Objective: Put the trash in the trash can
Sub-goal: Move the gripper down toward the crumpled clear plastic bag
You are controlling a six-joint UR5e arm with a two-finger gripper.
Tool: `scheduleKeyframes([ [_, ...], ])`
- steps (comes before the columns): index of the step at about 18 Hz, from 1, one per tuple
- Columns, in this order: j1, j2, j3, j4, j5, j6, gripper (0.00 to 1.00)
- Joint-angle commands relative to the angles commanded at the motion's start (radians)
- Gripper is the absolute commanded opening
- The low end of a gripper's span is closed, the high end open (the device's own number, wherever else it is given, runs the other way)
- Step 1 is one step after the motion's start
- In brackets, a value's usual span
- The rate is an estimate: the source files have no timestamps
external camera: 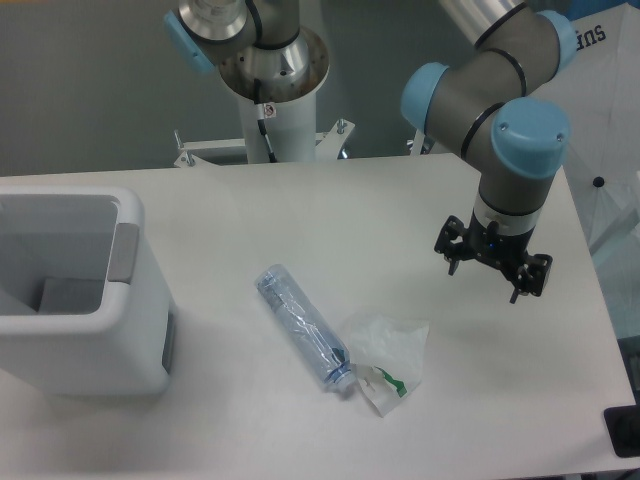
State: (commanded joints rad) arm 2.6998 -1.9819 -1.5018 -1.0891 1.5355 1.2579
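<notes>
fixed overhead-angled view of a white table (330,215). the trash can (75,290) sits at the left edge of the table: large white boxy bin, thick rounded rim, grey panels on the side facing the centre of the table. its opening faces up; the inside looks white with a greyish floor, and i see no contents in the part that shows.

the crushed bottle (302,327) lies on its side near the middle front of the table, clear with a bluish tint, long axis running diagonally from upper left to lower right. its blue cap end points to the lower right. the crumpled wrapper (388,355) lies just to the right of that cap end, clear-white, with a small green bit on its lower part. wrapper and bottle cap look touching or nearly so; cannot tell which. both pieces are well apart from the bin, on the open table surface.

the gripper (492,272) hangs over the right side of the table, pointing down, above and to the right of the wrapper, clear of both pieces. jaws stand apart, fairly wide, with nothing between them. the arm (500,95) reaches in from the upper right, grey links with light blue joint caps. the mounting column (270,110) stands at the far edge of the table.
</notes>
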Motion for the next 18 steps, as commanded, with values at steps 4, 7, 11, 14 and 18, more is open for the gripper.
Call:
scheduleKeyframes([
  [4, -0.002, 0.0, -0.003, 0.005, 0.0, -0.003, 1.0],
  [7, -0.005, 0.0, -0.047, 0.095, -0.009, -0.003, 1.0],
  [11, -0.021, 0.0, -0.107, 0.186, -0.017, -0.076, 1.0],
  [14, -0.054, -0.035, -0.095, 0.184, -0.017, -0.167, 1.0],
  [18, -0.107, -0.075, -0.084, 0.186, -0.017, -0.181, 1.0],
])
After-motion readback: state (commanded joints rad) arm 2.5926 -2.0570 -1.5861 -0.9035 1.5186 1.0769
